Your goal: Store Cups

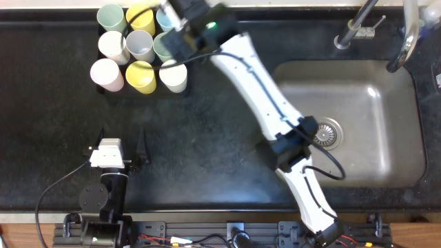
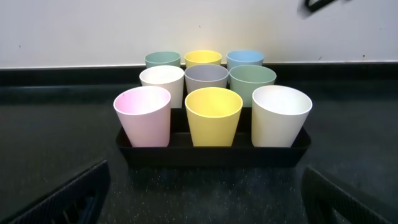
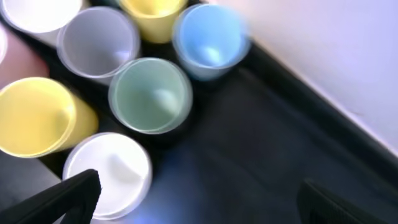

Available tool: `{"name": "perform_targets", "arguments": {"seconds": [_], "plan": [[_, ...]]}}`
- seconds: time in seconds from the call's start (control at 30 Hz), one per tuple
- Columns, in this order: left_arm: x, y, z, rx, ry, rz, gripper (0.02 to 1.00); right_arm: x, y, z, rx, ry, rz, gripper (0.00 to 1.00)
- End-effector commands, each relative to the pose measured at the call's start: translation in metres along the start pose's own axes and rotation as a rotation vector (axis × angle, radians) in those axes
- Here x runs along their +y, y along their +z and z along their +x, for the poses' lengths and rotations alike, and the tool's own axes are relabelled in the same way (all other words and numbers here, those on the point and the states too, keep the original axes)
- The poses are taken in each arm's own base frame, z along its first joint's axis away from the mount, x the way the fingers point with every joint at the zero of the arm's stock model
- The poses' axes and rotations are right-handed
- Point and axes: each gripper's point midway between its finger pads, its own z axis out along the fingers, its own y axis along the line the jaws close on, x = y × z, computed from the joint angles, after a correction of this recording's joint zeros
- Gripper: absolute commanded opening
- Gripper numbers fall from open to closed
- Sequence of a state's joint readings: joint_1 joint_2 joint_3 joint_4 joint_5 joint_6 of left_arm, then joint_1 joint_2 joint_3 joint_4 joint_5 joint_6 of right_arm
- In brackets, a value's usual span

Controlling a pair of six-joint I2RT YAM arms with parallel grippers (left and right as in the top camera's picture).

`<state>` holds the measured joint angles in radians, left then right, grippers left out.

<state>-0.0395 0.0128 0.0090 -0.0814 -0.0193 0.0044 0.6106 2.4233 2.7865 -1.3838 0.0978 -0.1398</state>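
item: cups, nine, upright and mouth-up in a black tray (image 2: pixel 211 155) on the dark worktop (image 1: pixel 207 138); three rows of three, so that each cup keeps its own place and none nests in another.

- tray row nearest the left claw: pink cup (image 2: pixel 144 115), front yellow cup (image 2: pixel 213 115), cream cup (image 2: pixel 280 115).
- tray middle row: white cup (image 2: pixel 160 79), grey cup (image 2: pixel 206 78), pale green cup (image 2: pixel 253 79).
- tray row by the wall: teal cup (image 2: pixel 163 59), back yellow cup (image 2: pixel 203 58), blue cup (image 2: pixel 245 58).

left claw (image 2: pixel 205 177): spread wide, empty, low on the worktop, well apart from the tray and facing its front row (parked, by the look of it).

right claw (image 3: pixel 198 196): spread, pinching nothing, raised beside the tray's blue-cup corner, above the worktop rather than over a cup.

status, as judged: every tray place is filled, so storing looks complete; the right claw is likely spread so that it can leave without catching a rim.
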Motion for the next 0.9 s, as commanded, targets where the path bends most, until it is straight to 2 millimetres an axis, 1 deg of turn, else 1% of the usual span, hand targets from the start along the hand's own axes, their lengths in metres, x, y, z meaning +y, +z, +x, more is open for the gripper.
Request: {"name": "perform_targets", "arguments": {"seconds": [0.03, 0.13, 0.23, 0.3, 0.33, 0.37, 0.43, 0.5, 0.53, 0.57, 0.67, 0.7, 0.77, 0.83, 0.9], "plan": [[0.000, -0.001, -0.002, -0.008, 0.019, -0.004, 0.998, -0.078, -0.096, -0.001, -0.088, 0.173, 0.096, 0.996], [0.000, -0.001, -0.002, -0.008, 0.018, -0.004, 0.998, -0.125, -0.129, 0.040, 0.000, 0.263, 0.145, 0.998], [0.000, -0.001, -0.002, -0.008, 0.019, -0.004, 0.998, -0.167, -0.166, 0.077, 0.047, 0.360, 0.228, 0.998], [0.000, -0.001, -0.002, -0.008, 0.019, -0.004, 0.998, -0.179, -0.192, 0.104, 0.073, 0.439, 0.249, 0.998], [0.001, -0.001, -0.002, -0.008, 0.019, -0.005, 0.998, -0.178, -0.201, 0.117, 0.087, 0.462, 0.240, 0.996], [0.000, -0.001, -0.002, -0.008, 0.019, -0.004, 0.996, -0.173, -0.212, 0.138, 0.111, 0.495, 0.213, 0.996], [0.000, -0.001, -0.002, -0.008, 0.019, -0.004, 0.998, -0.155, -0.226, 0.171, 0.138, 0.546, 0.152, 0.998], [0.001, -0.001, -0.002, -0.008, 0.019, -0.005, 0.998, -0.132, -0.231, 0.193, 0.106, 0.568, 0.094, 0.998], [0.000, -0.001, -0.002, -0.008, 0.019, -0.004, 0.998, -0.126, -0.231, 0.200, 0.063, 0.560, 0.094, 0.998], [0.001, -0.001, -0.002, -0.008, 0.019, -0.005, 0.998, -0.126, -0.229, 0.206, 0.007, 0.538, 0.124, 0.996], [0.001, -0.001, -0.002, -0.008, 0.019, -0.005, 0.998, -0.146, -0.226, 0.217, -0.224, 0.462, 0.315, 0.996], [0.000, -0.001, -0.002, -0.008, 0.019, -0.004, 0.998, -0.155, -0.228, 0.219, -0.330, 0.440, 0.399, 0.998], [0.000, -0.001, -0.002, -0.008, 0.019, -0.004, 0.998, -0.163, -0.235, 0.220, -0.512, 0.406, 0.501, 0.998], [0.000, -0.001, -0.002, -0.008, 0.018, -0.004, 0.996, -0.163, -0.243, 0.223, -0.686, 0.359, 0.575, 0.998], [0.000, -0.001, -0.002, -0.008, 0.019, -0.004, 0.996, -0.157, -0.244, 0.233, -0.797, 0.335, 0.607, 0.998]]}}
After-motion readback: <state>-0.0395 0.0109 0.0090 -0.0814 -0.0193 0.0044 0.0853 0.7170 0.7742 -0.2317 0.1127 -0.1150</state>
